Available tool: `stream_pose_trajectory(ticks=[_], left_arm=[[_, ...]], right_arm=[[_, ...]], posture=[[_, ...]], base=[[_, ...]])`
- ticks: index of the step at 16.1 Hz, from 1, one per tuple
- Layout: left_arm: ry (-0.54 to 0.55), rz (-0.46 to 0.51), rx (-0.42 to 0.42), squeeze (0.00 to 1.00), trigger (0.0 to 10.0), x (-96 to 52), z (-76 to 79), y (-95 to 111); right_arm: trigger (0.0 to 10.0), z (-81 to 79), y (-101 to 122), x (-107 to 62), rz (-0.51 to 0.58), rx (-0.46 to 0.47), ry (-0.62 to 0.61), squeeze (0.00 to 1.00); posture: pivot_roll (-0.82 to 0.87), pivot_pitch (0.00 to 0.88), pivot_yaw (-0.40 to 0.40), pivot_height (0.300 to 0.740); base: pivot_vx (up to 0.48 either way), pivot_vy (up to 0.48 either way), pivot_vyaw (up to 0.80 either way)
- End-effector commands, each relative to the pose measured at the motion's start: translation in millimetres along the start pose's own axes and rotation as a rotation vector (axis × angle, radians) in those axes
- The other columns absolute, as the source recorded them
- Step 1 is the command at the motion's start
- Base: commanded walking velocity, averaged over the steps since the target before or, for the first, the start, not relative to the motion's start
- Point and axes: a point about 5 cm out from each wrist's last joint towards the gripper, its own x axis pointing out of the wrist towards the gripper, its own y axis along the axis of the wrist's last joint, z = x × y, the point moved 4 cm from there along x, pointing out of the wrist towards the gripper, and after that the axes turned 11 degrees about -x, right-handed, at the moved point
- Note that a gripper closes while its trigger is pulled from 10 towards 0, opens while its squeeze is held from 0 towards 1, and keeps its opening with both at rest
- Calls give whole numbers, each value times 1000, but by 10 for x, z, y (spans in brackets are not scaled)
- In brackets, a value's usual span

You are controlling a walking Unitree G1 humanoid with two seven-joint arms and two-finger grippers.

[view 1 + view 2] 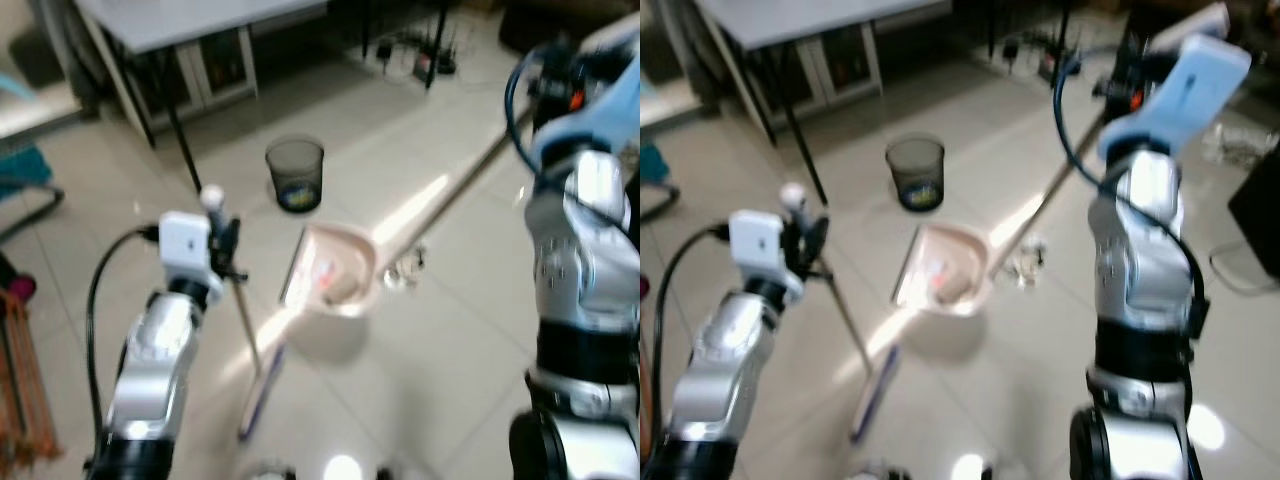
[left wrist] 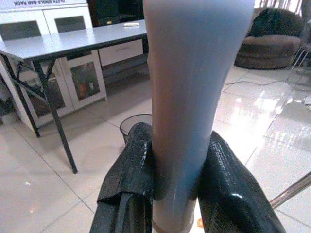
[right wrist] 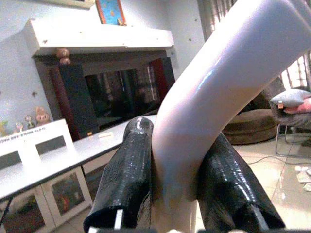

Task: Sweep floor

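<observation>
dustpan [image 1: 335, 280]: pale pink plastic pan, centre of floor, mouth tilted toward 9 o'clock; small scraps inside, too blurred to identify
dustpan handle [image 1: 455, 190]: long pale pole running from pan up toward 2 o'clock to the right gripper
broom [image 1: 245, 330]: thin pole slanting down from the left gripper; flat purple-edged head [image 1: 262, 392] on the tiles at 7 o'clock of the pan
left gripper [image 2: 177, 182]: both black fingers pressed tight around the pale broom pole, textured pads on either side
right gripper [image 3: 177, 182]: fingers clamped on the curved glossy top of the dustpan handle; in head views hidden behind the arm's blue-white housing
hard to make out: clear crumpled litter [image 1: 405, 268] just at 3 o'clock of the pan, blurred; both head views soft
bin [image 1: 295, 173]: dark mesh round basket, 12 o'clock of the pan, something blue-yellow inside
floor [image 1: 420, 380]: glossy light tiles, strong glare streak
room: grey table [image 1: 190, 20] on black legs at 11 o'clock, white cabinet [image 2: 80, 77] behind it, brown beanbag [image 2: 272, 43], cables [image 1: 415, 50] at 1 o'clock
</observation>
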Motion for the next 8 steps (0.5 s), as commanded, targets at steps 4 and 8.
stream_pose_trajectory(ticks=[4,8], left_arm=[[-33,10,-5,0,10000,42,67,35],[-55,-4,-14,0,10000,105,112,6]], right_arm=[[10000,199,74,27,35,41,-114,0],[10000,288,190,87,73,20,-148,0]], posture=[[-47,51,67,740],[-63,52,84,740]], base=[[404,0,0],[407,0,0]])
